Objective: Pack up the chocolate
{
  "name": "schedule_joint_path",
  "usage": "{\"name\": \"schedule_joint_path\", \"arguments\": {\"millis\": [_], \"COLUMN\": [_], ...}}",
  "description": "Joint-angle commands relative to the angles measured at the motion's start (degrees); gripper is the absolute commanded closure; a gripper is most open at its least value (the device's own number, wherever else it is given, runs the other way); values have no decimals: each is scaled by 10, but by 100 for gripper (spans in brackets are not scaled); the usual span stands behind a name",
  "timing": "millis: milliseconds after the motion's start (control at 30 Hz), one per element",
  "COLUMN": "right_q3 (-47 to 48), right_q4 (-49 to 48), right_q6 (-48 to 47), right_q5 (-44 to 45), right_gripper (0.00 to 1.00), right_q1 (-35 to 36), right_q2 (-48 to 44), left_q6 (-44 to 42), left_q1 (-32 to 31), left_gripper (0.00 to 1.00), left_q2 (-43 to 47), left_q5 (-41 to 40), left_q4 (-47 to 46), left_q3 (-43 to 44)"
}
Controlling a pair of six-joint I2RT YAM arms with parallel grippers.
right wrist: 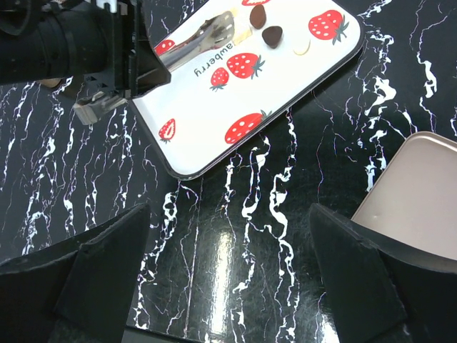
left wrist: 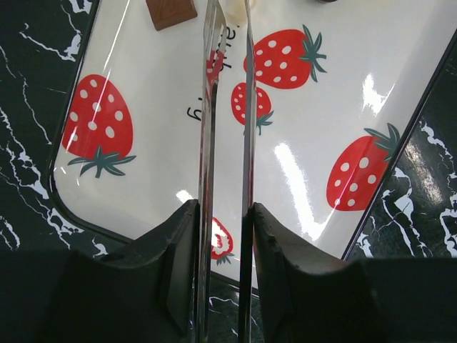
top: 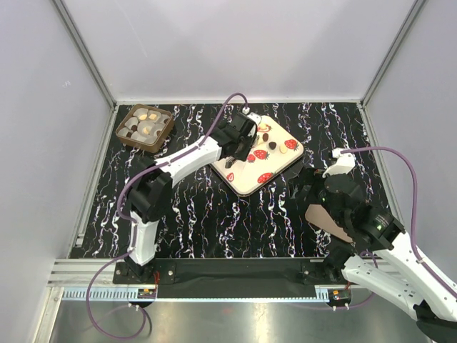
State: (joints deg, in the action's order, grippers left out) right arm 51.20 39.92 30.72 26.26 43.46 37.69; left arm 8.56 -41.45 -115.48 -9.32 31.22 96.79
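Observation:
Several small chocolates (top: 273, 145) lie on the far part of a white strawberry-print tray (top: 246, 182). A few more sit in the white paper cups of a brown box (top: 145, 126) at the far left. My left gripper (top: 245, 136) hovers over the tray, shut on metal tongs (left wrist: 247, 107) whose blades stand slightly apart. A brown square chocolate (left wrist: 171, 11) lies just left of the tong tips. In the right wrist view the tongs (right wrist: 207, 32) end near dark chocolates (right wrist: 271, 34). My right gripper (right wrist: 228, 236) is open and empty above the black table.
A tan lid (top: 332, 221) lies on the black marbled table under my right arm, and also shows in the right wrist view (right wrist: 421, 193). Grey walls close in the table on three sides. The tray's near corner (right wrist: 182, 171) lies ahead of my right gripper.

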Motion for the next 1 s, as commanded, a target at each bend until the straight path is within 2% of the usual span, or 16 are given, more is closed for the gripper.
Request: {"name": "schedule_joint_path", "arguments": {"millis": [0,133,200,267,800,967], "right_q3": [21,19,17,15,19,15], "right_q4": [0,2,2,2,13,15], "right_q6": [9,9,10,12,-2,-3], "right_q5": [2,3,2,0,20,26], "right_gripper": [0,0,0,0,0,0], "right_q1": [0,0,1,1,1,1], "right_q2": [-6,-13,-13,-15,-22,-27], "left_q6": [-4,-5,-15,-27,-66,-64], "left_q1": [-1,-1,-1,-1,0,0], "left_gripper": [64,65,57,57,55,56], "left_q2": [50,78,88,83,-40,-49], "left_q5": [-21,-18,14,26,4,7], "left_q4": [-8,-17,-29,-37,-29,-35], "left_q3": [-9,-33,-42,-41,40,47]}}
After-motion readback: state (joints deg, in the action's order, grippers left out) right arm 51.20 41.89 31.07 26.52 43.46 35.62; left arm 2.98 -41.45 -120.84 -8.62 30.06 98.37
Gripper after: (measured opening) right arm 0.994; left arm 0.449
